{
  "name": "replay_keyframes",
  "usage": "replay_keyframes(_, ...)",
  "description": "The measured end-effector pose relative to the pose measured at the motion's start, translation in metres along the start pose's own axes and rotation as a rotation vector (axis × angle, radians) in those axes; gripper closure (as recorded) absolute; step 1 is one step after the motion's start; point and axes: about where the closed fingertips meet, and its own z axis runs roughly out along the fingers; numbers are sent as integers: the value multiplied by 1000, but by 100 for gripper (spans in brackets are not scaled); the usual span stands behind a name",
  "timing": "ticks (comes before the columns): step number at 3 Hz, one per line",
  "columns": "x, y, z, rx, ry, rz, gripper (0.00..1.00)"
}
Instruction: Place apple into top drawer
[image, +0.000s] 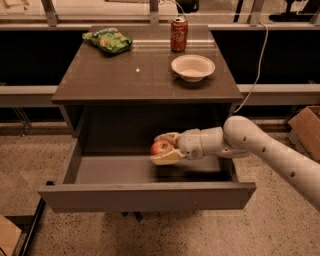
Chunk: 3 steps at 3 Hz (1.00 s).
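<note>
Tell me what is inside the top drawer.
Only bare grey floor shows in the top drawer. The gripper hangs over it, shut on the apple. The floor close behind its front and under the arm is covered.

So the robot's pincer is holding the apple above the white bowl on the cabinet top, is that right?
Not quite. The pincer holds the apple, but above the floor of the open top drawer, below the cabinet top. The white bowl sits up on that top, away from the pincer. The camera view shows this.
</note>
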Motion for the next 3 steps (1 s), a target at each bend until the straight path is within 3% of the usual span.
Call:
replay_keyframes(1, 20, -8, 17, -14, 53, 3, 59)
replay_keyframes(3, 50, -7, 51, -93, 83, 54, 11)
